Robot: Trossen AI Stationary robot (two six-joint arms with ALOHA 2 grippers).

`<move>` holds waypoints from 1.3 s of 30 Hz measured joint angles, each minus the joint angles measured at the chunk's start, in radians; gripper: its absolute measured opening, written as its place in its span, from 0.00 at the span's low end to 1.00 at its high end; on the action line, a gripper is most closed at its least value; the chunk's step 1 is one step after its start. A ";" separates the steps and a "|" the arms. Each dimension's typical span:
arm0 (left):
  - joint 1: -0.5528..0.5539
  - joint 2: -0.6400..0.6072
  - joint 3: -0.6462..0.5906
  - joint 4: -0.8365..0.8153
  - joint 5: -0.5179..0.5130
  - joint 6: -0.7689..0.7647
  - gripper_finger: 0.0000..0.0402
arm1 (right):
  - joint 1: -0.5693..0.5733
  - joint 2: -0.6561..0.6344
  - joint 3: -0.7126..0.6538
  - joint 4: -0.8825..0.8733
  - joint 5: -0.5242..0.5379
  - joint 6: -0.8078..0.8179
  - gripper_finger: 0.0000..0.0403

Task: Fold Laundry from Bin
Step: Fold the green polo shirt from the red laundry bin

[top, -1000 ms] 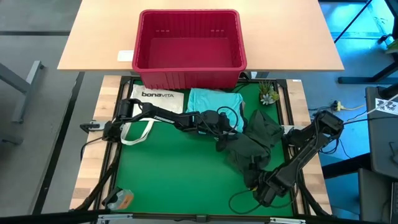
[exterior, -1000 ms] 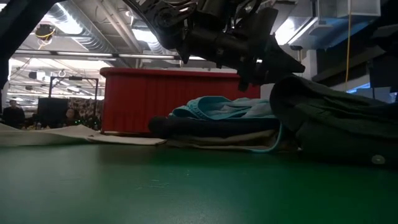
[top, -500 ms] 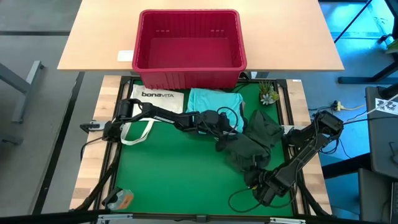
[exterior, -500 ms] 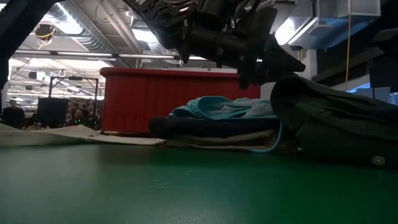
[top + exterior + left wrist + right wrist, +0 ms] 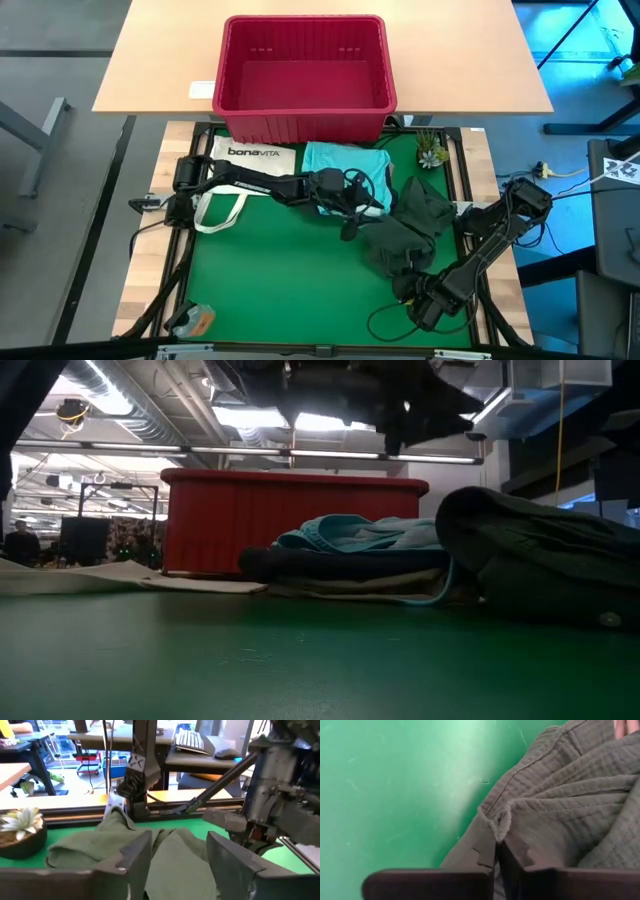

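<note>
The dark green garment lies crumpled on the green mat at the right, with its near edge on the mat. A light turquoise garment tops a folded stack in front of the red bin. My left gripper hovers open just left of the green garment, with nothing between its fingers. My right gripper is at the garment's near edge, shut on it. My right gripper pinches a seamed corner of the dark green garment's hem between its two fingers. The fingers come slanting down from the near right. The rest of the garment lies slack on the mat.
A white tote bag lies at the far left of the mat. A small potted plant stands at the far right corner. A small orange object and cables lie near the front edge. Bare mat spreads at the near left.
My left gripper has risen off the dark green garment a little and stays at about the same place over the table; in the low view it has gone up but still shows at the top of the picture. The garments lie as they did.
</note>
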 joint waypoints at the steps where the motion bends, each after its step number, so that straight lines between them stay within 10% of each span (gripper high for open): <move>1: -0.002 -0.010 0.000 -0.009 -0.003 0.002 0.47 | 0.000 0.000 0.000 0.000 0.000 0.000 0.04; 9: -0.050 -0.035 0.002 -0.176 -0.006 0.238 0.57 | 0.000 0.000 0.000 0.001 0.000 0.000 0.01; 18: -0.138 -0.032 0.001 -0.451 -0.413 0.771 0.57 | 0.000 0.000 0.000 0.003 0.000 0.000 0.03; 39: -0.153 0.069 0.001 -0.260 -0.549 1.233 0.57 | 0.000 0.000 0.000 0.009 -0.001 0.000 0.03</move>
